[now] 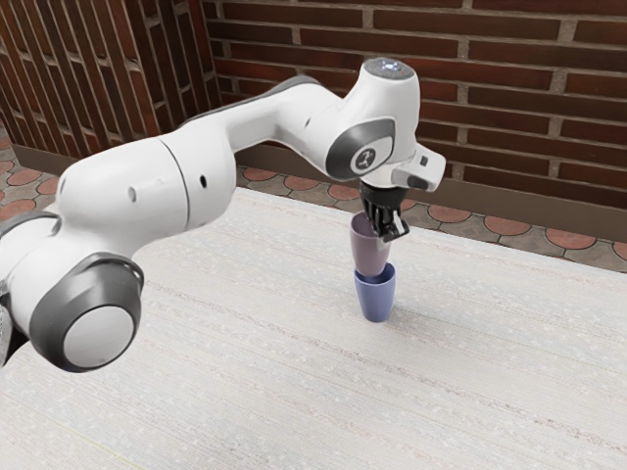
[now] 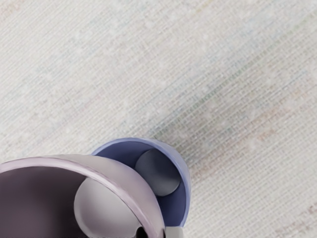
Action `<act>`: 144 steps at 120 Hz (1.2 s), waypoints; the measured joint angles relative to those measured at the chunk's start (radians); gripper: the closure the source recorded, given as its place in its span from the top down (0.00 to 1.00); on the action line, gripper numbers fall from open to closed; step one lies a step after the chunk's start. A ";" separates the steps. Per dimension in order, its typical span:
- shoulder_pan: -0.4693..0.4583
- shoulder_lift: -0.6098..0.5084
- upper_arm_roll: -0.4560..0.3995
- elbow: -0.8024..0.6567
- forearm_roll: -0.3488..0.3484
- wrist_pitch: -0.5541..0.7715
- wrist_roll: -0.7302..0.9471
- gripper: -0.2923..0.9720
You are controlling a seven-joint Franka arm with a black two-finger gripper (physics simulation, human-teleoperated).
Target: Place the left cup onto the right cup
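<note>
Hand point(image 1: 389, 223) is closed on the mauve cup point(image 1: 368, 250), pinching the rim on the side toward the exterior view's right, w/ one finger inside the wall and one outside. A rim pinch leaves the base free, so the cup can go down into the blue cup point(image 1: 375, 294) w/o the hand fouling it. Mauve cup hangs upright right over the blue one, base at or just inside the blue mouth. Blue cup stands on the desk point(image 1: 294, 392), approx. mid-desk.

Wrist cam: mauve cup point(image 2: 59, 166) sits close under the hand. Blue cup point(image 2: 174, 198) is beyond it w/ part of its floor showing, so the axes may be slightly off, or it's just cam angle.

Can't tell if the mauve base rests on anything, since the blue rim hides the contact. How deep it sits is also unclear. I judge stacking nearly done, release not yet made.
</note>
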 joint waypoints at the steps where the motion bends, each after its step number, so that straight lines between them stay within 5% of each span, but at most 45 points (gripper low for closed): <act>1: 0.001 0.001 -0.001 0.001 0.000 0.000 0.000 0.15; 106: 0.033 0.081 -0.046 0.058 0.004 0.001 0.002 0.15; 144: 0.032 0.079 -0.045 0.057 0.000 -0.002 0.006 0.33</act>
